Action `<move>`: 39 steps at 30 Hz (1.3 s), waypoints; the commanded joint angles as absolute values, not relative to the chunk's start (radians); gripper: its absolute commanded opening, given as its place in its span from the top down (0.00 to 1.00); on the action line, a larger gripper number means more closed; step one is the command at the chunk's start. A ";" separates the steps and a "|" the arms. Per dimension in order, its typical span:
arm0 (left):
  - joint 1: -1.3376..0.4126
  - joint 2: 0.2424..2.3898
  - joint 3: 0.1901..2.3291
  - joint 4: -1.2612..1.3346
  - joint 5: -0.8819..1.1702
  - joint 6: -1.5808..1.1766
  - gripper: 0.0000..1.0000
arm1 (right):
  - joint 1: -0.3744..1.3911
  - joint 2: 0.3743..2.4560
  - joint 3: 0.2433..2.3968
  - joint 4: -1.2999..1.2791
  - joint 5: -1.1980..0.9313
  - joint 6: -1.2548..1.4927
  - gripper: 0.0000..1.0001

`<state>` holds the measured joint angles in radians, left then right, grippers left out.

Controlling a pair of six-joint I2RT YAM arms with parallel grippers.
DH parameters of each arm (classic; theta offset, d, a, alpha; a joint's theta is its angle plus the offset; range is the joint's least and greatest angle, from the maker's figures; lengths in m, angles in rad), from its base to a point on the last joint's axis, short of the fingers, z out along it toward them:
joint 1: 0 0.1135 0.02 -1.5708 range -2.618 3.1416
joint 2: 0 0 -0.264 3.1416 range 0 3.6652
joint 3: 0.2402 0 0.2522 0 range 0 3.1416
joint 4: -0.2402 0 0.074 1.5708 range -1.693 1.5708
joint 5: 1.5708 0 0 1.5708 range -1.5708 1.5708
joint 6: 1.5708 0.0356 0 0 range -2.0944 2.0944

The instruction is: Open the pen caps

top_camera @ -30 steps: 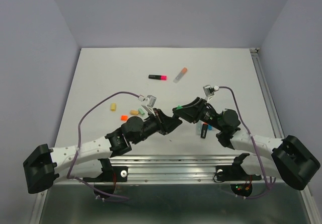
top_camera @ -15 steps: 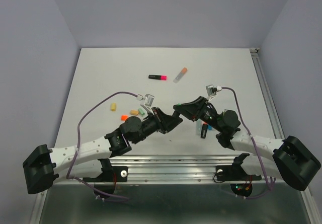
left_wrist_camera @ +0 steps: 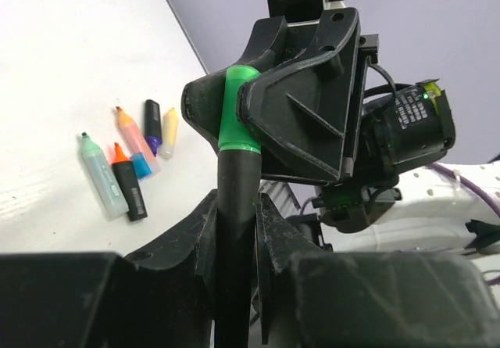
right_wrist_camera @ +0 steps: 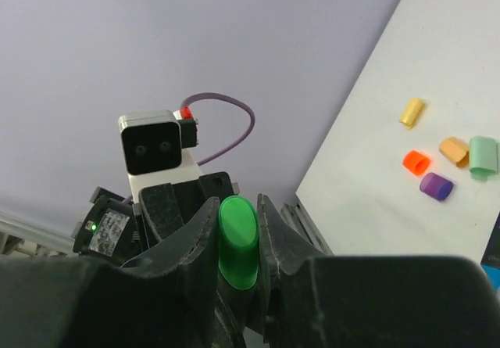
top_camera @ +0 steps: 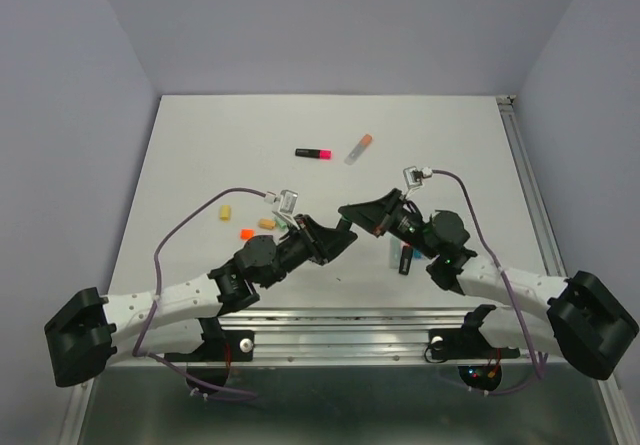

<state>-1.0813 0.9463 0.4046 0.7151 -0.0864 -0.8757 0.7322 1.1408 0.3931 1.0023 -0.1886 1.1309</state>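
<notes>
My left gripper (left_wrist_camera: 234,207) is shut on a black pen barrel (left_wrist_camera: 234,191) and holds it above the table. The pen's green cap (left_wrist_camera: 238,109) sits on the barrel's end, with no gap showing between them. My right gripper (right_wrist_camera: 237,203) is shut on that green cap (right_wrist_camera: 237,238). In the top view the left gripper (top_camera: 336,236) and right gripper (top_camera: 350,212) meet tip to tip; the cap is hidden there. Loose caps lie on the table: yellow (right_wrist_camera: 411,112), orange (right_wrist_camera: 416,161), peach (right_wrist_camera: 453,150), pale green (right_wrist_camera: 483,154), purple (right_wrist_camera: 436,185).
A black pen with a pink tip (top_camera: 314,153) and a pale pen with an orange tip (top_camera: 358,149) lie at the table's back. Several uncapped pens (left_wrist_camera: 129,168) lie in a cluster under my right arm (top_camera: 405,258). The loose yellow cap (top_camera: 226,211) lies beyond my left arm.
My right gripper has shifted slightly away, and both grippers are joined on the pen. The green cap, visible from above a second ago, is now hidden by the right gripper.
</notes>
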 commanded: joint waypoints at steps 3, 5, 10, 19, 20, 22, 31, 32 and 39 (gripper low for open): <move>-1.192 0.842 0.304 0.701 -0.113 -0.911 1.00 | 0.431 1.221 0.586 0.835 0.070 0.964 0.99; -1.213 0.830 0.284 0.696 -0.136 -0.928 1.00 | 0.393 1.268 0.633 0.775 0.106 0.931 0.99; -1.227 0.813 0.278 0.673 -0.176 -0.936 1.00 | 0.342 1.347 0.712 0.745 0.088 0.876 0.99; -1.109 0.896 0.486 0.198 -0.376 -0.968 1.00 | 0.334 1.162 0.625 0.344 0.043 0.801 0.99; -1.092 0.916 0.509 0.140 -0.376 -0.976 1.00 | 0.334 1.128 0.585 0.227 0.098 0.810 0.99; -1.039 0.937 0.537 0.085 -0.380 -0.986 1.00 | 0.334 1.073 0.552 0.128 0.130 0.810 0.96; -0.807 1.207 0.686 -0.294 -0.334 -1.042 1.00 | 0.334 0.893 0.431 -0.244 0.307 0.871 0.91; -0.802 1.224 0.692 -0.302 -0.333 -1.043 1.00 | 0.333 0.894 0.439 -0.291 0.328 0.876 0.91; -0.801 1.253 0.678 -0.249 -0.285 -1.031 0.98 | 0.334 0.968 0.456 -0.354 0.379 0.900 0.86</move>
<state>-0.8009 1.2751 0.6521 -0.2401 -0.2939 -1.0328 0.3397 0.9379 0.4393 -0.2928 0.3138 0.8764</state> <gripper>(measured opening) 0.280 0.260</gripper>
